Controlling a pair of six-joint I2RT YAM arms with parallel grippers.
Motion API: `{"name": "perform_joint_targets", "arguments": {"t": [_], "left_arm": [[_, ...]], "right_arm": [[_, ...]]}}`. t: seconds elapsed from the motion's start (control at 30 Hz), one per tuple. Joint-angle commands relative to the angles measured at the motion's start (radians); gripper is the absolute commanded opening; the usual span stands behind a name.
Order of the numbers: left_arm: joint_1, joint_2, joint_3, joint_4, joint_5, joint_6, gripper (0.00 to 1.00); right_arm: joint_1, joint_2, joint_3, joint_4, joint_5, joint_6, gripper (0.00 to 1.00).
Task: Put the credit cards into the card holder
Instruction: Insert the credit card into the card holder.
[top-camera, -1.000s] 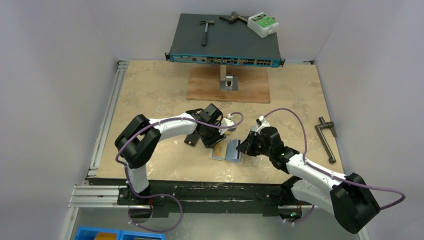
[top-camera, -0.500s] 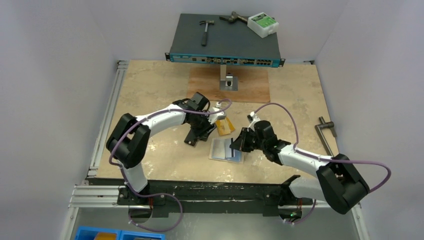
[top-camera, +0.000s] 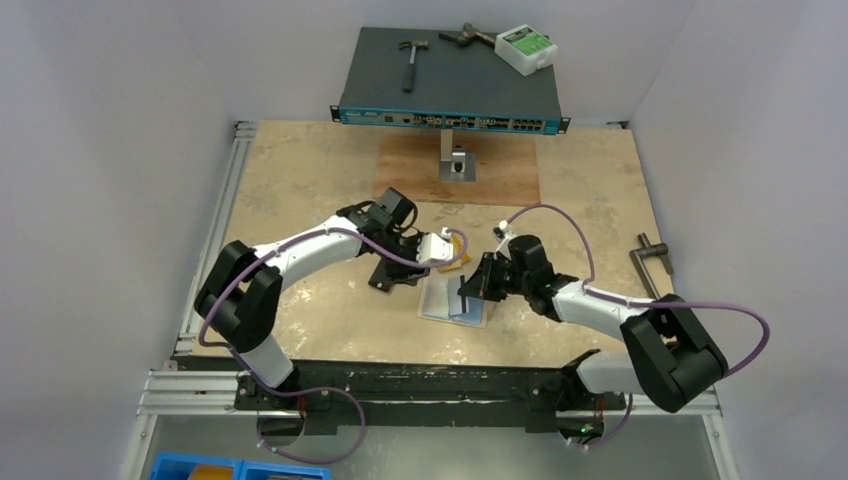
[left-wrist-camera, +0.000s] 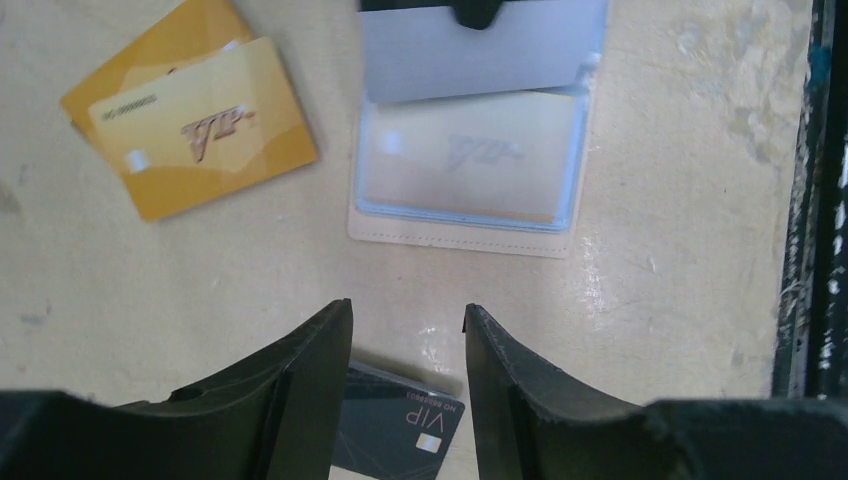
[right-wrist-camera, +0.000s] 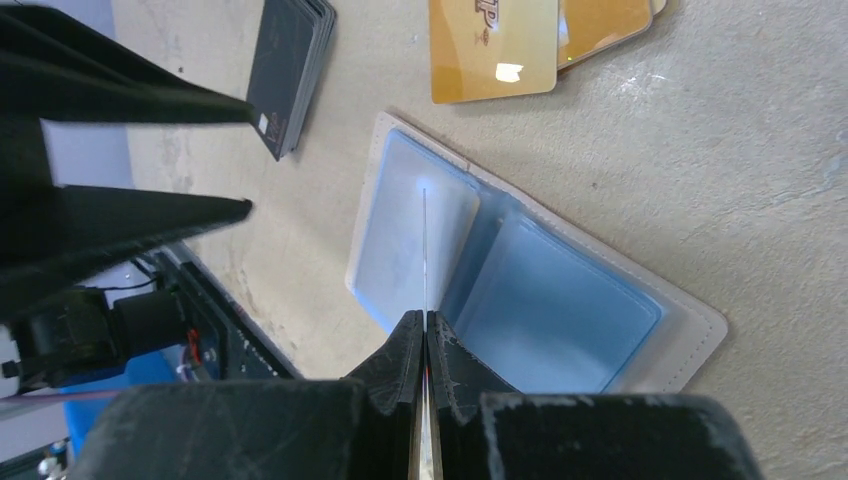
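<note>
Near the near edge of the table (top-camera: 300, 170), the right gripper (right-wrist-camera: 425, 335) pinches a card (right-wrist-camera: 424, 240) edge-on over the open card holder (right-wrist-camera: 692, 340); the left gripper (left-wrist-camera: 408, 325) hangs released.

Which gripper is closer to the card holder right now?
Right. The right gripper sits directly above the open card holder, pinching a grey card over its pockets. The left gripper hovers open off to one side, above a black card.
</note>
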Motion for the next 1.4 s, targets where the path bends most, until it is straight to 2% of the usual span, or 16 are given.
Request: {"name": "perform_joint_targets", "arguments": {"t": [0.0, 0.3, 0.5, 0.8, 1.1, 1.37], "left_arm": [[-0.036, -0.035, -0.07, 0.071, 0.046, 0.298, 0.45], [-0.06, 0.003, -0.081, 0.064, 0.006, 0.558, 0.45], [-0.115, 0.033, -0.129, 0.105, -0.024, 0.665, 0.44], [-0.148, 0.061, -0.135, 0.111, -0.046, 0.724, 0.42], [-0.173, 0.083, -0.144, 0.109, -0.072, 0.752, 0.4], [-0.174, 0.091, -0.15, 0.123, -0.081, 0.75, 0.37]], "right_arm": [[-0.044, 0.006, -0.004, 0.056, -0.128, 0.011, 0.0], [-0.074, 0.045, -0.009, -0.008, -0.187, 0.014, 0.0], [-0.081, 0.055, -0.014, -0.048, -0.191, 0.006, 0.0], [-0.114, 0.077, -0.033, -0.047, -0.23, -0.01, 0.0], [-0.133, 0.157, -0.033, 0.032, -0.305, -0.009, 0.0], [-0.138, 0.172, -0.03, 0.071, -0.302, 0.006, 0.0]]}}
